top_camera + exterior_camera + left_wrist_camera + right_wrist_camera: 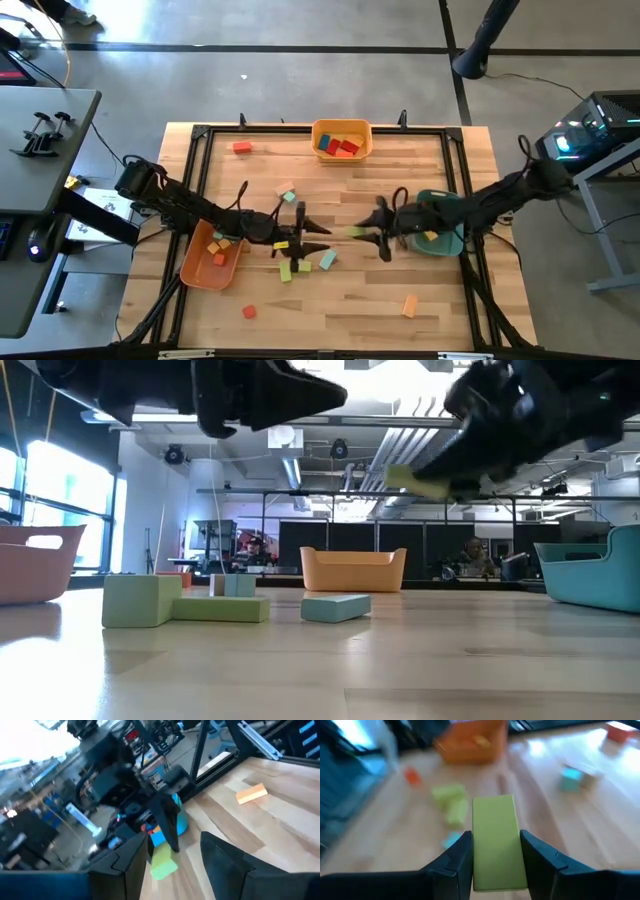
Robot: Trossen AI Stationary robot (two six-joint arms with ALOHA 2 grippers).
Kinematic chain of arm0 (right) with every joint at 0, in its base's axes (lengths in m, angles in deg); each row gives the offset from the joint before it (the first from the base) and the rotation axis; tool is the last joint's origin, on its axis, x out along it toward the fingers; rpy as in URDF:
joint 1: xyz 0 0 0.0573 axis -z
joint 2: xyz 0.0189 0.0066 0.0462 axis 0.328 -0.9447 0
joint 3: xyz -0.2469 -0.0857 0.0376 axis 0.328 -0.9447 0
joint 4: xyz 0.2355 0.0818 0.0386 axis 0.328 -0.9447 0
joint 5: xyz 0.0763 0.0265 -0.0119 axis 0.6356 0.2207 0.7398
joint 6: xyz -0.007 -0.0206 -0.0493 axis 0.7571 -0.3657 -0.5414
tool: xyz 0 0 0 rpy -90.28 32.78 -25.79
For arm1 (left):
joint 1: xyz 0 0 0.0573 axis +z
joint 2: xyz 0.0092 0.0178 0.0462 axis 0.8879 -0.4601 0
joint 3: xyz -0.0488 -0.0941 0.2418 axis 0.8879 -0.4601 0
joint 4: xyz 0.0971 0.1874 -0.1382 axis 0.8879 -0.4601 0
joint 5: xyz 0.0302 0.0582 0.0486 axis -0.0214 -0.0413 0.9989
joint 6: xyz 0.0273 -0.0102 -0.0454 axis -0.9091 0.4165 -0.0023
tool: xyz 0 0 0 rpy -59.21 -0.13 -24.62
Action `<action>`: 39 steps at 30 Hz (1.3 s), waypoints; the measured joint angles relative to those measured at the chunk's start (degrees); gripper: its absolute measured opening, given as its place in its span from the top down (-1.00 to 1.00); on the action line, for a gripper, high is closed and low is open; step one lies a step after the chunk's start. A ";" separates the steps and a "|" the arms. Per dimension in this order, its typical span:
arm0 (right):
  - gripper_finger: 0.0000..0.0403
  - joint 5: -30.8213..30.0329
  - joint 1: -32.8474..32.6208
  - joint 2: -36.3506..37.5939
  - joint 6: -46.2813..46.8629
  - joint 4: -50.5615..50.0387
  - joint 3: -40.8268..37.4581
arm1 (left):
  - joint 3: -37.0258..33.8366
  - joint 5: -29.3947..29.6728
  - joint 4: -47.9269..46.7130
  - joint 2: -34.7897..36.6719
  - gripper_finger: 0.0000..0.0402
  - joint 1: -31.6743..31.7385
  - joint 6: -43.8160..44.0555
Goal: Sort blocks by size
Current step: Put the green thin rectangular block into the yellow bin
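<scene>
My right gripper point(496, 837) is shut on a light green bar block point(494, 815) and holds it above the table's middle point(357, 232), left of the teal tray point(445, 243). My left gripper point(320, 238) hovers open just left of it, fingers level and pointing at the right gripper, with nothing between them point(176, 851). More blocks lie on the table below: two light green ones point(293, 268) and a teal one point(327, 260). My right gripper pinches the green bar's two long sides point(477, 851) between its two fingers. The fingers lie along the bar, whose free end sticks out past the fingertips point(405, 480). The fingers slant a little downward toward the table's left. The bar is lifted clear of the table.
A yellow tray point(342, 150) with blue and red blocks stands at the far edge. An orange tray point(200, 275) with blocks lies near left. Loose blocks: red point(241, 147) far left, red point(249, 312) and orange point(409, 305) near the front. A black frame point(200, 135) rims the table.
</scene>
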 joint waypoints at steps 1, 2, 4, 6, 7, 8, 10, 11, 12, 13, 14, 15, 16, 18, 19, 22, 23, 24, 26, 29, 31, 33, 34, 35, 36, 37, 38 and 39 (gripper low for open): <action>0.37 2.60 0.88 -0.34 0.43 2.40 0.00 | 0.40 -0.50 -0.53 0.00 0.12 0.03 -1.17; 0.37 4.81 1.67 -0.78 0.81 5.12 0.00 | 0.66 -0.84 -1.31 0.02 0.09 0.06 -2.48; 0.37 7.38 2.68 -1.54 1.74 9.76 0.02 | 1.07 -0.87 -3.06 0.02 0.03 0.08 -4.99; 0.37 9.35 3.54 -2.56 2.50 14.08 0.08 | 1.31 -0.87 -4.46 0.02 -0.04 0.29 -6.95; 0.37 10.33 3.95 -2.95 3.10 15.17 0.09 | 1.55 -0.87 -5.07 0.02 -0.07 0.33 -7.49; 0.37 11.20 4.37 -3.46 3.60 16.43 0.09 | 1.74 -0.87 -5.29 0.02 -0.11 0.48 -7.92; 0.37 12.19 5.24 -4.36 4.84 17.93 0.09 | 1.93 -0.87 -5.31 0.02 -0.17 0.78 -8.73; 0.37 12.33 5.69 -4.78 5.52 18.14 0.10 | 2.13 -0.82 -5.23 -0.14 -0.20 1.02 -9.11; 0.37 12.49 6.19 -5.43 6.25 18.49 0.17 | 2.36 -0.59 -5.14 -0.47 -0.23 1.23 -9.57; 0.37 12.65 6.66 -6.08 6.69 18.41 0.43 | 2.47 -0.39 -5.17 -0.89 -0.25 1.52 -10.32; 0.37 12.88 7.03 -6.66 6.95 18.23 0.59 | 2.62 -0.34 -5.18 -1.62 -0.26 1.80 -11.24; 0.37 13.07 7.37 -7.47 7.17 18.09 0.88 | 2.90 -0.04 -4.95 -2.70 -0.26 2.13 -12.48; 0.37 13.14 7.65 -8.30 7.23 18.04 1.37 | 3.11 0.93 -4.53 -3.93 -0.27 2.45 -13.56; 0.37 13.16 8.00 -10.06 7.13 17.92 1.87 | 3.59 3.33 -3.94 -6.55 -0.27 2.92 -15.27; 0.37 13.17 8.08 -10.88 7.17 17.68 2.12 | 4.19 4.62 -2.68 -7.95 -0.27 3.04 -16.08; 0.37 13.34 8.12 -12.80 8.26 17.51 2.73 | 5.90 7.42 -0.45 -11.17 -0.27 3.09 -17.22; 0.37 13.64 8.12 -13.24 8.36 17.53 2.73 | 6.60 7.44 -0.33 -12.17 -0.27 3.06 -17.47; 0.37 13.70 8.10 -13.77 8.39 17.64 2.73 | 7.02 7.60 -0.49 -12.99 -0.27 3.04 -17.45; 0.37 13.96 8.10 -14.14 9.25 16.87 2.72 | 8.37 7.55 -0.69 -14.72 -0.27 3.03 -17.45; 0.37 15.65 8.10 -14.61 9.80 17.57 2.75 | 10.28 7.65 -0.52 -16.87 -0.27 2.99 -17.29; 0.37 16.65 8.10 -14.72 9.86 17.38 2.75 | 11.56 7.61 -0.43 -18.33 -0.26 2.96 -16.98; 0.34 16.77 8.10 -14.64 9.78 17.43 2.77 | 12.32 7.65 -0.71 -19.52 -0.24 2.86 -17.02; 0.33 17.12 8.10 -14.64 9.81 17.28 2.76 | 12.68 7.66 -0.59 -20.15 -0.22 2.85 -16.99; 0.32 17.78 8.10 -14.67 9.94 17.43 2.72 | 12.80 7.77 -0.59 -20.36 -0.20 2.85 -16.99; 0.31 18.59 8.10 -14.68 10.42 17.40 2.73 | 12.84 7.93 -0.61 -20.39 -0.17 2.82 -16.98; 0.31 19.38 8.12 -14.70 10.88 17.35 2.73 | 12.86 8.10 -0.49 -20.40 -0.15 2.81 -16.87; 0.31 20.02 8.11 -14.70 11.22 17.29 2.73 | 12.90 8.16 -0.35 -20.52 -0.11 2.81 -16.23; 0.32 20.40 8.10 -14.70 11.46 17.04 2.73 | 12.90 8.14 -0.31 -20.54 -0.08 2.77 -15.84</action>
